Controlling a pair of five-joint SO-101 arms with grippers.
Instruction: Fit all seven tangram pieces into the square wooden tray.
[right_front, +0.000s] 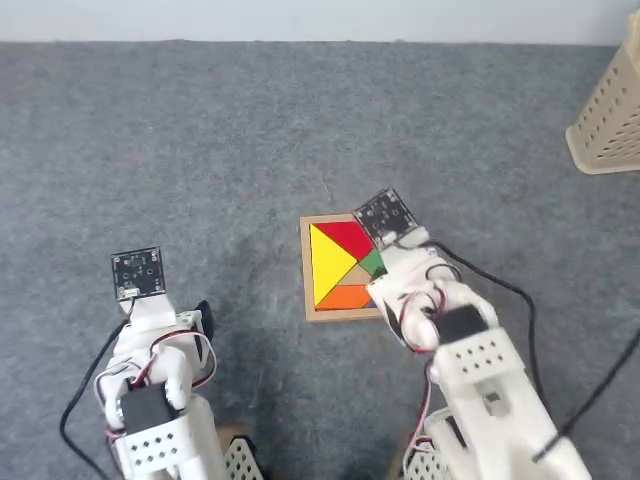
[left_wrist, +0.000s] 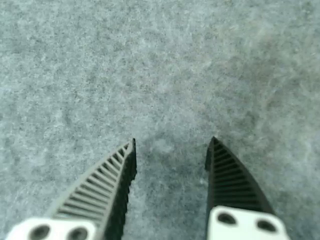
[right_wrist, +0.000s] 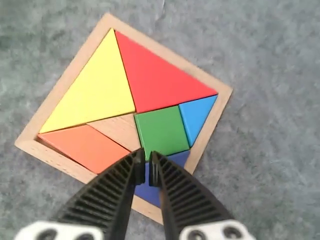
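The square wooden tray (right_front: 305, 265) lies just right of centre in the high view, sides parallel to the frame, with open table (right_front: 200, 150) left and above, the right gripper (right_wrist: 146, 162) with fingers together over its lower-right edge, and the left gripper (left_wrist: 173, 141) with fingers apart at lower left.

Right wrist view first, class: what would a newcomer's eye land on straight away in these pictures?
The square wooden tray on grey carpet, bright with its big yellow triangle and red triangle. Next, the right gripper, shut, over the dark blue piece beside the green square. The left gripper hangs open above bare carpet.
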